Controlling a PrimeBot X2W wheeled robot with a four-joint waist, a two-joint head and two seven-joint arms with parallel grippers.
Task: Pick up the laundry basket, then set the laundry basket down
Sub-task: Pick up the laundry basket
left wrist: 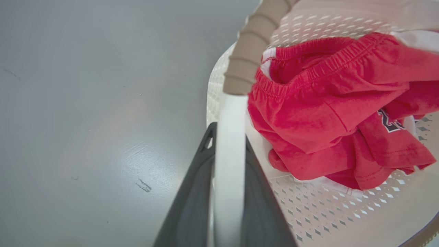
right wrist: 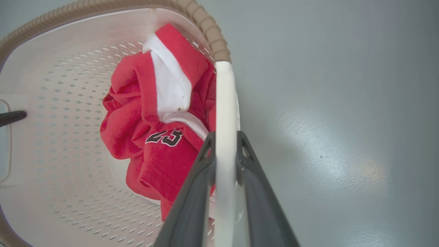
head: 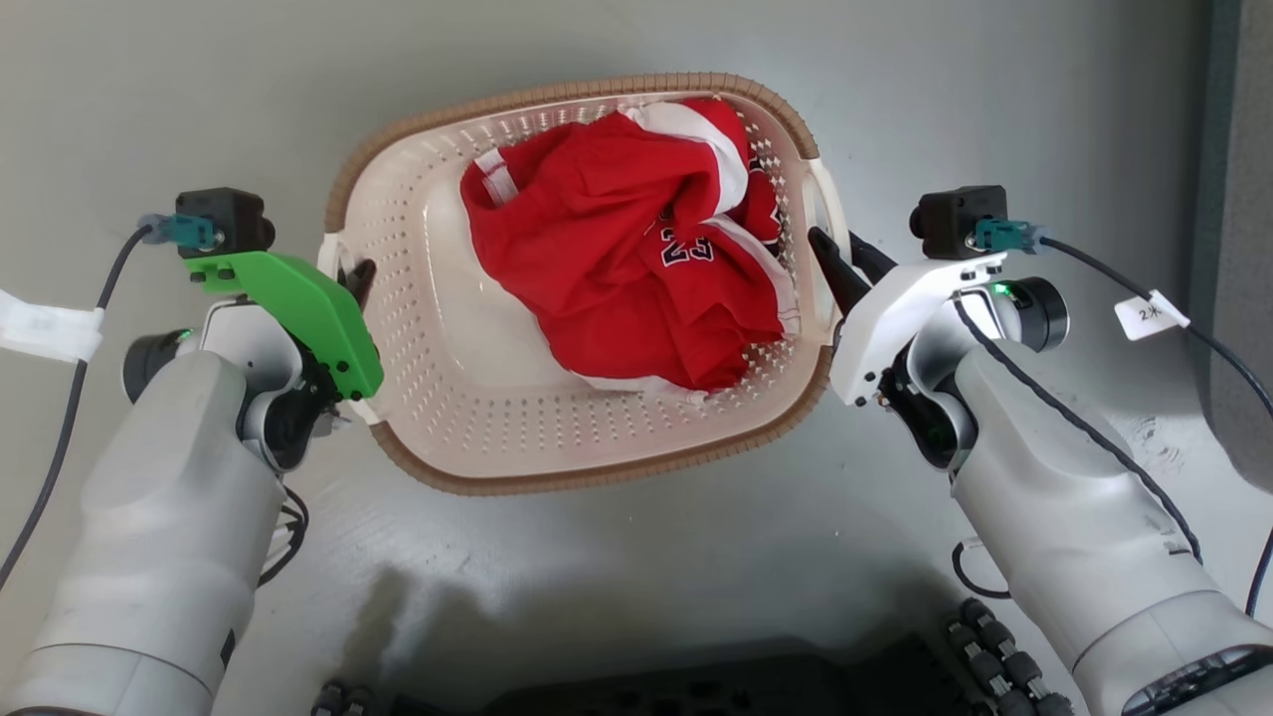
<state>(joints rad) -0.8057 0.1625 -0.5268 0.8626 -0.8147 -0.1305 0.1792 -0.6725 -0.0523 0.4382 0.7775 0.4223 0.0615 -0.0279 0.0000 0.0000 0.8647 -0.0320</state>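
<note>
Laundry basket point(head: 467, 378), cream, perforated, brown-rimmed, holds red clothes point(head: 617, 239); left gripper point(head: 356, 280) and right gripper point(head: 833, 257) fingers clamp its handles point(left wrist: 229, 154).

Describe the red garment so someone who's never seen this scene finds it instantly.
Against the grey floor, find the cream laundry basket with a brown rim. Crumpled toward its right side lies the red garment, white-trimmed with dark numerals, the one bright thing inside.
</note>
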